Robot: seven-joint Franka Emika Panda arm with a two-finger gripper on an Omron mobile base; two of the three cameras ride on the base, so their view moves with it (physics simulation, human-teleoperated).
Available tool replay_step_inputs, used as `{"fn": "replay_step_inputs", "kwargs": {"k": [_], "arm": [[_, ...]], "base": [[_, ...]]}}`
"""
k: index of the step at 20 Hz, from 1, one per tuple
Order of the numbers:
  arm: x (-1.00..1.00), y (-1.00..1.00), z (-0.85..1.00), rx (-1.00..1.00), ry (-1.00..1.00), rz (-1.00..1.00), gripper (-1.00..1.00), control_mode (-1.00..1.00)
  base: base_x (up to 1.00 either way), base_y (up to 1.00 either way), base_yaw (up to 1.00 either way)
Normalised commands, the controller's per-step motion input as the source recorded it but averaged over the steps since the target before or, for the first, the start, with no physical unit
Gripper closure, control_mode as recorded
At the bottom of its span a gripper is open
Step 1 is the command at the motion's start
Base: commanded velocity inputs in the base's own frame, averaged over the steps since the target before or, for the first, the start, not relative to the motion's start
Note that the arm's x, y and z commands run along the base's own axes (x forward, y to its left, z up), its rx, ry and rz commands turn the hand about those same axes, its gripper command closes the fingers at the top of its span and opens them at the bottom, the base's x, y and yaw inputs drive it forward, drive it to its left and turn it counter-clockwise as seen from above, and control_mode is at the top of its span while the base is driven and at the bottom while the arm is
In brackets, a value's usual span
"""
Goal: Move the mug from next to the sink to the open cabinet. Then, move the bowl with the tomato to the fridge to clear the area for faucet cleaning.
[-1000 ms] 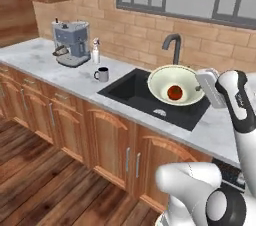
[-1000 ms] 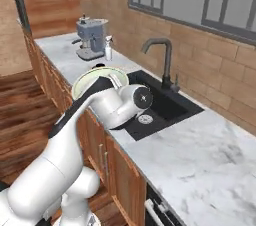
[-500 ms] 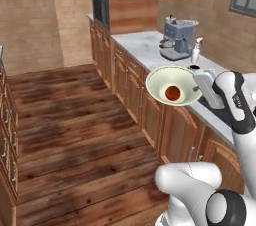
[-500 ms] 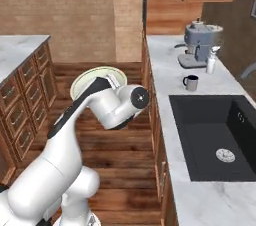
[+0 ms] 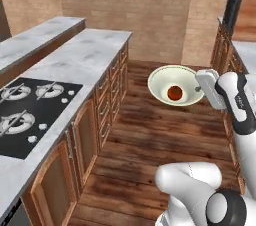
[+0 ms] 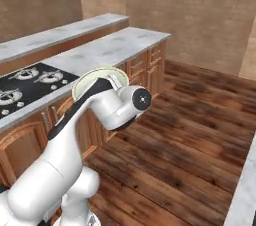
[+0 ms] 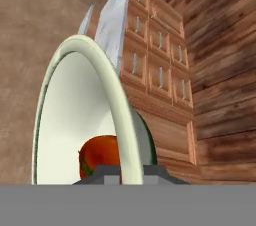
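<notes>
The cream-white bowl (image 5: 170,81) hangs in the air above the wooden floor, tipped toward the left base camera, with the red-orange tomato (image 5: 174,92) lying inside it. My gripper (image 5: 199,89) is shut on the bowl's right rim. In the hand view the bowl's rim (image 7: 121,120) runs up between my fingertips (image 7: 102,173), the gripper (image 7: 131,173) clamps it, and the tomato (image 7: 100,157) rests low in the bowl. From the right base view only the bowl's upper edge (image 6: 98,73) shows behind my arm. The mug, sink, open cabinet, fridge and faucet are out of view.
A marble-topped counter (image 5: 95,45) with wooden drawer fronts runs along the left, carrying a black cooktop (image 5: 30,115). A higher marble ledge (image 5: 35,30) stands behind it. Open wooden floor (image 5: 165,135) lies ahead up to a brick wall. Another counter edge (image 5: 245,50) is at the right.
The whole scene has swung: the base has turned away from the sink counter toward the cooktop counter and open floor. The bowl with the tomato stays gripped the same way.
</notes>
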Motion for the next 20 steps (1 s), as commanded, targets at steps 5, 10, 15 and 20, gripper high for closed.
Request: {"fn": "replay_step_inputs", "kwargs": {"k": [5, 10, 15, 20], "arm": [[0.0, 0.0, 0.0, 0.0, 0.0, 0.0, 1.0, 1.0], [0.0, 0.0, 0.0, 0.0, 0.0, 0.0, 1.0, 1.0], [0.0, 0.0, 0.0, 0.0, 0.0, 0.0, 1.0, 1.0], [0.0, 0.0, 0.0, 0.0, 0.0, 0.0, 1.0, 1.0]], "base": [[-0.06, 0.09, 0.98], [-0.11, 0.21, 0.95], [-0.3, 0.57, 0.85], [-0.44, 0.97, 0.64]]}}
